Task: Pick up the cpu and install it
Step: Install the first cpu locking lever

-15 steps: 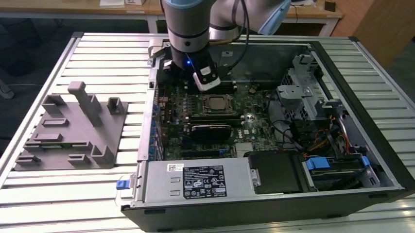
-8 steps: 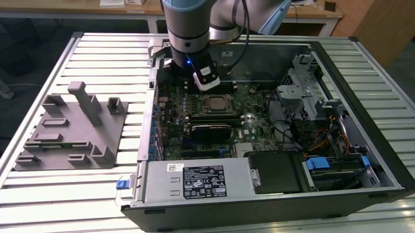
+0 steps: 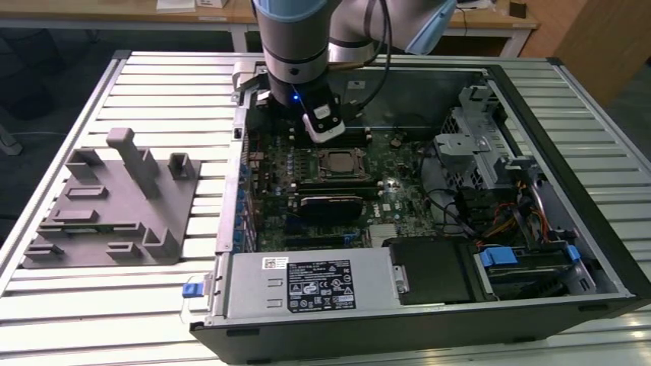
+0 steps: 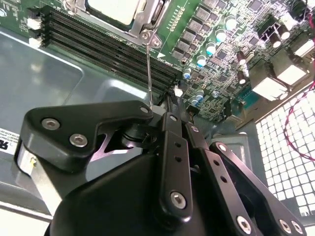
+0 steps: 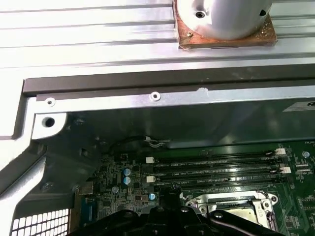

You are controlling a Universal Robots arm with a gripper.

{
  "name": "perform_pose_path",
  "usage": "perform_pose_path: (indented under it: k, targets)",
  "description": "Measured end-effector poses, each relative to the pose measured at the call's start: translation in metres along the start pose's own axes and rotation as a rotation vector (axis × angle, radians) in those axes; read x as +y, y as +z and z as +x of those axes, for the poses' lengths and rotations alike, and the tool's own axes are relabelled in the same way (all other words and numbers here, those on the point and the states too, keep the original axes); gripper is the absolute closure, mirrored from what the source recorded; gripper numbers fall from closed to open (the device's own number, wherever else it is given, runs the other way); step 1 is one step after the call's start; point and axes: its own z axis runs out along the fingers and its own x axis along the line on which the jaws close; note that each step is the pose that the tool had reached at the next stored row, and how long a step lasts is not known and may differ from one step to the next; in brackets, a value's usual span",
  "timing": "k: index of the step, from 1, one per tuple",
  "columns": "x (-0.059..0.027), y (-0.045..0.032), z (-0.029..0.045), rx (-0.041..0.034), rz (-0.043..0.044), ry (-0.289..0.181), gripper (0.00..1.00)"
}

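**Position.** The arm [image 3: 295, 46] hangs over the open case [image 3: 610, 229], with the jaws low above the board [image 3: 407, 191].

**Jaws.** In the second wrist view they are drawn narrow, tips close together, and carry no chip. A thin lever [image 4: 149, 69] runs from the socket frame [image 4: 150, 22] back to the jaw tips and meets them. Whether they pinch it or merely touch it cannot be told.

**Task item.** The cpu [image 3: 336, 162] lies flat in its socket, near the jaws and just beyond their tips, pale top showing. The memory slots [image 4: 108, 46] lie between the jaws and the socket.

**Other items.** A grey block [image 3: 107, 206] with upright posts stands on the bench [image 3: 102, 305], well apart from the jaws, outside the case. No chip is visible on it.

**Progress, as judged.** Pick-up and placement appear done, since the chip sits inside the socket. The frame seems to lie around it. Securing seems to be the step in hand, given the lever at the jaw tips. Whether the lever is latched cannot be confirmed, so installation is rated nearly complete, not closed out.
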Motion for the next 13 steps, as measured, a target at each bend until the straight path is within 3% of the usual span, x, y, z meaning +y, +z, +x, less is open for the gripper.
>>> perform_pose_path:
  k: [6,13]
  targets:
    - [0.0006,0.0001,-0.0065,0.0000,0.0001,0.000,0.89]
    - [0.0019,0.0006,-0.0231,0.0000,0.0001,0.000,0.89]
